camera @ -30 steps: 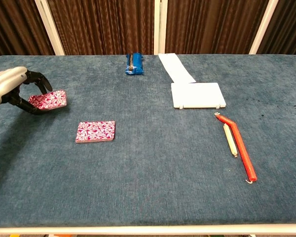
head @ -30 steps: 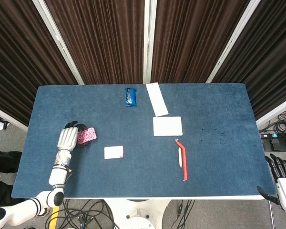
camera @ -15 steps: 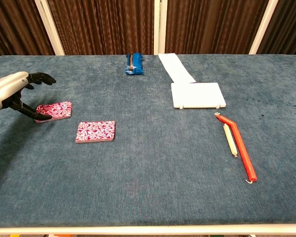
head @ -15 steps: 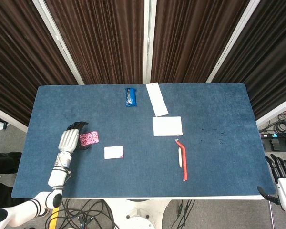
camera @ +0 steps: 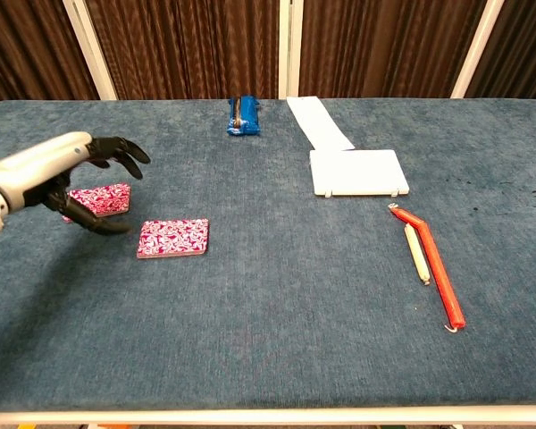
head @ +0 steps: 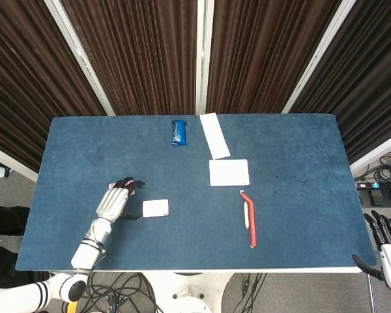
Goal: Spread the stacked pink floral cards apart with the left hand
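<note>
Two pink floral cards lie apart on the blue table. One card rests flat left of centre; in the head view this card looks pale from glare. The other card lies a little further left, partly behind my left hand. That hand hovers over it with its fingers spread and holds nothing. From the head view my left hand covers most of that card. My right hand hangs off the table's front right corner, fingers apart and empty.
A blue packet lies at the back centre, beside a white paper strip and a white flat box. A red stick and a beige stick lie to the right.
My left hand set the card it held down on the table, left of the other card, and let go. It then opened and moved right, over that card.
</note>
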You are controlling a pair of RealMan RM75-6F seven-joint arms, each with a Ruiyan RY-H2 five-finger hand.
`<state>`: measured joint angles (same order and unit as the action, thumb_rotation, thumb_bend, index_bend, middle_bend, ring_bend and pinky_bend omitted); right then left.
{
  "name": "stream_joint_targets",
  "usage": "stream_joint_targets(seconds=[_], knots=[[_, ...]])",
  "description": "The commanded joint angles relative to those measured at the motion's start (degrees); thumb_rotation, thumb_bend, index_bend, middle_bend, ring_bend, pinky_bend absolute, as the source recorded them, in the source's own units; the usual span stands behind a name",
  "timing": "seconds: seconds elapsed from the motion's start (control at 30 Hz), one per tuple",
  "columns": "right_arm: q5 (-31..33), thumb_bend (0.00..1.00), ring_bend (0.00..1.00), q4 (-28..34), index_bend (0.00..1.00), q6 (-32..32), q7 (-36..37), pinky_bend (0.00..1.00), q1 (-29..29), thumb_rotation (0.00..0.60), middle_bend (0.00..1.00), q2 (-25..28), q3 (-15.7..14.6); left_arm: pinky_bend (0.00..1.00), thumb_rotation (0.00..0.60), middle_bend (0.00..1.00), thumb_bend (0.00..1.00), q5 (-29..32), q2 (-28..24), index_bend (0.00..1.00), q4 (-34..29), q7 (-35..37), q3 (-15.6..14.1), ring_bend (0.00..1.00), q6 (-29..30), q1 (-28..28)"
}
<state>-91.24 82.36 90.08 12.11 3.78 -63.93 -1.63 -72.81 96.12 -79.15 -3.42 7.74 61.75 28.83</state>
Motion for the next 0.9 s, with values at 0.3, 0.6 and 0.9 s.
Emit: stream_joint_targets(seconds=[0.3, 0.6, 0.9], knots=[[0.13, 0.12, 0.0, -0.39, 0.0, -0.39, 0.5, 0.0, -0.15, 0.6, 0.0, -0.2, 0.07, 0.17, 0.6, 0.3, 0.14, 1.12, 8.67, 0.23, 3.49, -8.28, -0.21, 0.09, 2.63, 0.6], [0.39, 0.12, 0.0, -1.1, 0.0, -0.23, 1.55, 0.0, -0.01, 0.6, 0.0, -0.2, 0.2, 0.17, 0.6, 0.3, 0.14, 4.07, 12.71, 0.23, 8.41, -9.84, 1.28, 0.09, 1.12, 1.3], [0.74, 0.12, 0.0, -1.75, 0.0, -0.71, 2.24, 0.0, -0.14, 0.6, 0.0, -0.41, 0.3, 0.17, 0.6, 0.34, 0.14, 4.82, 13.39, 0.24, 9.29, -9.46, 1.84, 0.09, 0.55, 1.34]])
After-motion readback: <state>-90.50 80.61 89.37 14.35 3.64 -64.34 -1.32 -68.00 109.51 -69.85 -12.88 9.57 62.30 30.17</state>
